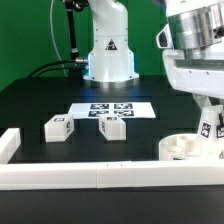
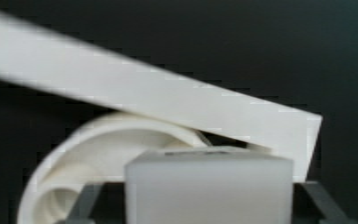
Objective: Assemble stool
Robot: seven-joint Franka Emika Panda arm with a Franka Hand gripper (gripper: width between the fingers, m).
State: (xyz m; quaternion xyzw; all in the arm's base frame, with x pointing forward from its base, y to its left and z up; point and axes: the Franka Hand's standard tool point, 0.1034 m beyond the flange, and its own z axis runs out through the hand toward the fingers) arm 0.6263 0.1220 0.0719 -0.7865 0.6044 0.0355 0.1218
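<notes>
My gripper (image 1: 206,114) is at the exterior view's right, shut on a white blocky leg (image 1: 209,131) with a black-and-white tag. It holds the leg upright just above the round white seat (image 1: 177,148), which lies by the front rail. In the wrist view the leg (image 2: 208,185) fills the gap between my dark fingers (image 2: 105,200), with the gripper (image 2: 208,207) closed on its sides. The seat (image 2: 98,160) curves behind the leg. Two more tagged legs (image 1: 57,128) (image 1: 112,127) lie loose on the black table at the middle left.
The marker board (image 1: 112,109) lies flat behind the two loose legs. A long white border rail (image 1: 90,176) runs along the front, with a short rail (image 1: 8,146) at the left. The rail (image 2: 158,90) crosses the wrist view diagonally. The robot base (image 1: 108,55) stands at the back.
</notes>
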